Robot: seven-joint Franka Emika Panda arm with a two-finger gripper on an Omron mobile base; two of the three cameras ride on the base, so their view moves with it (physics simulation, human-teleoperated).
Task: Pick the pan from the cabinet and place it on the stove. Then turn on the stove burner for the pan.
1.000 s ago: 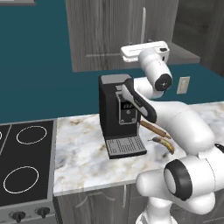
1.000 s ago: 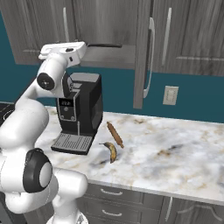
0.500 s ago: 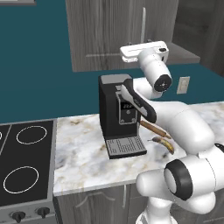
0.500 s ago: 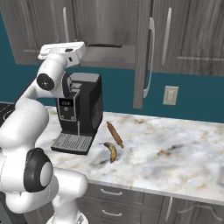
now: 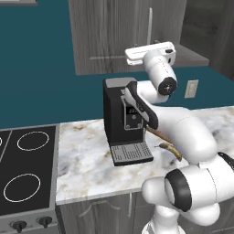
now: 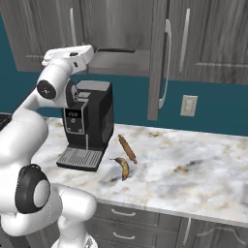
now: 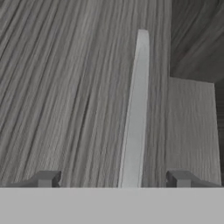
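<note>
While the jaws of the gripper [image 7: 113,178] stand wide apart with nothing between the tips, I have the hand raised to the cabinet [image 7: 65,87], close against its wood grain. The bar [image 7: 135,109] of the door runs up the hand view between the two tips, a little nearer the right one, and I cannot tell whether either tip touches it.

From the right base view I make out the pan [image 6: 115,50] only as a thin black handle lying level on the grey shelf [image 6: 121,63], just beyond the hand. The bowl is hidden, so I cannot say how it sits.

I judge the pan to be rigid and fairly weighty, with the mass in the bowl and little in the handle. That handle is thin and probably smooth, so a grip at its far end would let the bowl sag or roll in the jaws. I would take it close to the bowl, jaws across the handle, and carry it level.

Only the hand view gives me the line-up of bar and tips. The right base view adds the open door [image 6: 156,58] seen edge-on, plus a banana [image 6: 123,167] and a rolling pin [image 6: 127,147] on the counter. The left base view gives me the stove [image 5: 45,164] and its larger ring [image 5: 20,187], well off to the left past the coffee machine [image 5: 123,119].
</note>
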